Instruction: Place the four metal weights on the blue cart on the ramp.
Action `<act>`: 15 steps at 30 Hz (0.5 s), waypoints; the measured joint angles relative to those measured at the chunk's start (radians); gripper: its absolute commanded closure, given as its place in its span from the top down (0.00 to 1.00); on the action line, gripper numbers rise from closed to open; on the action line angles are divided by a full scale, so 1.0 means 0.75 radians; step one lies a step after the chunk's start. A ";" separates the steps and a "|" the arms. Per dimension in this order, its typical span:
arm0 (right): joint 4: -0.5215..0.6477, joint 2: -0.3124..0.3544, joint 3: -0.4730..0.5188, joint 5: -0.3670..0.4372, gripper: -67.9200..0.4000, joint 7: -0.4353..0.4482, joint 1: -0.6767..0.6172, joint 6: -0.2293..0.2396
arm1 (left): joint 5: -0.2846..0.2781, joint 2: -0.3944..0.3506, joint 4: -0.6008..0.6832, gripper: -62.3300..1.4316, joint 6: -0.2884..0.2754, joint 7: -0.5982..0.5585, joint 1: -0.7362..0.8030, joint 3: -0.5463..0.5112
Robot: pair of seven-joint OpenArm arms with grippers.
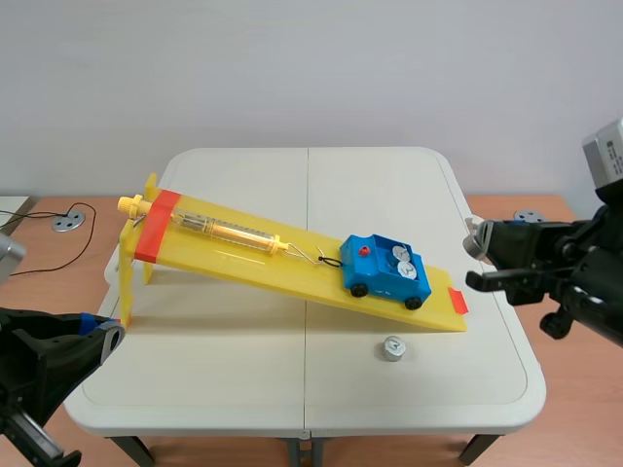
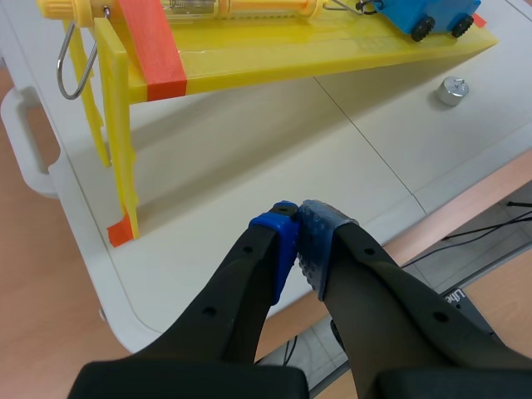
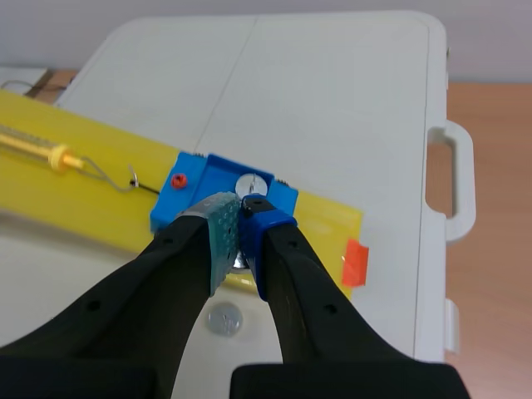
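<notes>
On the white bench (image 1: 243, 389) you have the yellow ramp (image 1: 243, 261) sloping down from its raised end on your left to its foot on your right. The blue cart (image 1: 384, 277) sits on the slope near the low end, all the wheels you can see resting on the ramp. Its open tray holds two weights (image 1: 397, 256) lying flat side by side; whether more lie under them you cannot tell. A spring scale (image 1: 229, 231) lies along the upper ramp, and its wire hook reaches down to the cart's uphill end.

One loose weight (image 1: 392, 347) stands on the bench just in front of the ramp's foot, apart from the cart and touching nothing else.

Your right tool (image 1: 474, 259) hangs in the air just past the ramp's low end, near the cart. Its pads (image 3: 218, 237) are drawn shut on the thin hook of a metal weight, which hangs at the fingertips. From the right wrist view the cart lies straight ahead of the fingertips.

Your left tool (image 2: 298, 208) sits low at the near left corner of the bench, well away from the cart. It is fully closed, pads pressed together with nothing between them.
</notes>
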 measured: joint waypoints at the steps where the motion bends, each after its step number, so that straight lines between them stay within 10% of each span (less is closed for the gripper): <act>1: -0.017 -0.019 0.000 0.000 0.01 -0.001 0.027 0.000 | 0.000 0.000 0.000 0.07 0.000 0.000 0.000 0.000; 15: -0.403 -0.158 -0.044 -0.001 0.01 -0.004 0.330 -0.005 | 0.000 0.000 0.000 0.07 0.001 0.000 0.000 0.000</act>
